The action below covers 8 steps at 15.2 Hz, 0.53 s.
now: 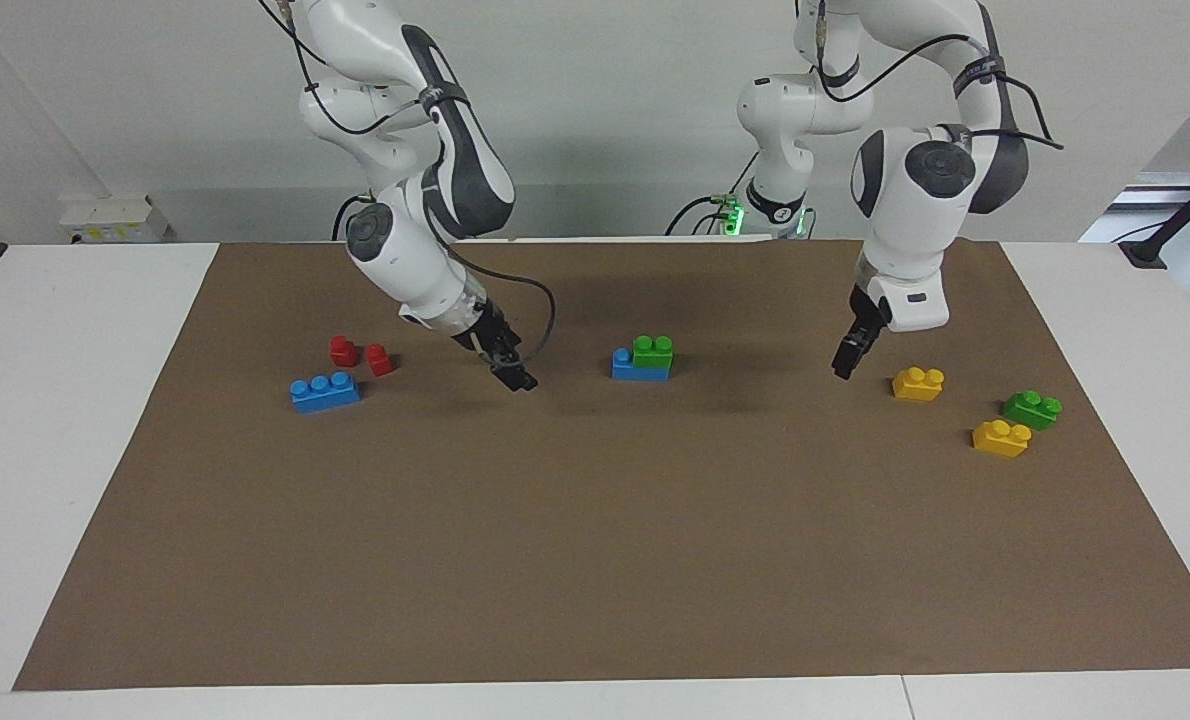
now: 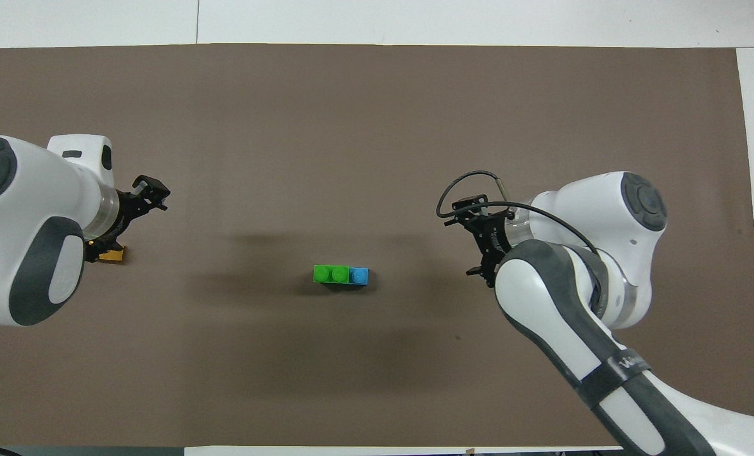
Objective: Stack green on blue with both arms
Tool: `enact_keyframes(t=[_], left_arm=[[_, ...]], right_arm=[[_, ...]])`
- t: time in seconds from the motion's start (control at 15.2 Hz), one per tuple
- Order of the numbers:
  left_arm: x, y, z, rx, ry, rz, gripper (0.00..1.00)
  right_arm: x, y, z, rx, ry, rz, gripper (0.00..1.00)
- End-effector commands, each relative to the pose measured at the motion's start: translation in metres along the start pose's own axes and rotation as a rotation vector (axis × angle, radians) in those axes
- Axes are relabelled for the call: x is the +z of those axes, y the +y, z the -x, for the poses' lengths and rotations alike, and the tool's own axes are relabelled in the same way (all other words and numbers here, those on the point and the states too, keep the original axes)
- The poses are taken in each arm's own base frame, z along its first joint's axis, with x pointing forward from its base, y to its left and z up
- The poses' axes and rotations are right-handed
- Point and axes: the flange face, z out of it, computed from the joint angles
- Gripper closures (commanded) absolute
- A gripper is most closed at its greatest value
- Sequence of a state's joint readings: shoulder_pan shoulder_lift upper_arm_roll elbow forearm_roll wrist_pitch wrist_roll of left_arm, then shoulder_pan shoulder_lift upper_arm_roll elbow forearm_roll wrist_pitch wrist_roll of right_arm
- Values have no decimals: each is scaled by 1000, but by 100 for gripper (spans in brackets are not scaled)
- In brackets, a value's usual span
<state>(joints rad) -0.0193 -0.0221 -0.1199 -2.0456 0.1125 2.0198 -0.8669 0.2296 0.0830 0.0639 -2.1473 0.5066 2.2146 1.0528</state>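
A brown mat point(image 1: 595, 560) covers the white worktop point(image 1: 65, 420) before a pale wall. The green brick point(image 1: 652, 351) sits on the blue brick point(image 1: 639, 370), between both jaws. The left jaws point(image 1: 844, 362) and right jaws point(image 1: 515, 378) are apart and hold nothing. Yellow bricks point(image 1: 918, 384) lie beside the left jaws, red pieces point(image 1: 359, 355) near the right.

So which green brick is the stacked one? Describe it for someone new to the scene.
On the brown mat, look midway between the two arms. There a green brick sits on a blue brick, leaving one blue stud bare. The other green brick lies flat on the mat beside the yellow bricks.
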Motion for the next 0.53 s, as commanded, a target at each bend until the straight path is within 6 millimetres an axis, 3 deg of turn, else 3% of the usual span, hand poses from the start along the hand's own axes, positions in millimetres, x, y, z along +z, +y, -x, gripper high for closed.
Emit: enact_keyframes(t=[0.0, 0.26, 0.46], left_arm=[[-19, -11, -16, 146, -14, 5, 0], [-43, -31, -43, 413, -34, 28, 0], [-59, -36, -46, 578, -53, 22, 0]], right_arm=[[-44, 3, -17, -237, 54, 57, 0], [-94, 2, -43, -461, 116, 144, 0], [-133, 10, -56, -604, 145, 198, 0]])
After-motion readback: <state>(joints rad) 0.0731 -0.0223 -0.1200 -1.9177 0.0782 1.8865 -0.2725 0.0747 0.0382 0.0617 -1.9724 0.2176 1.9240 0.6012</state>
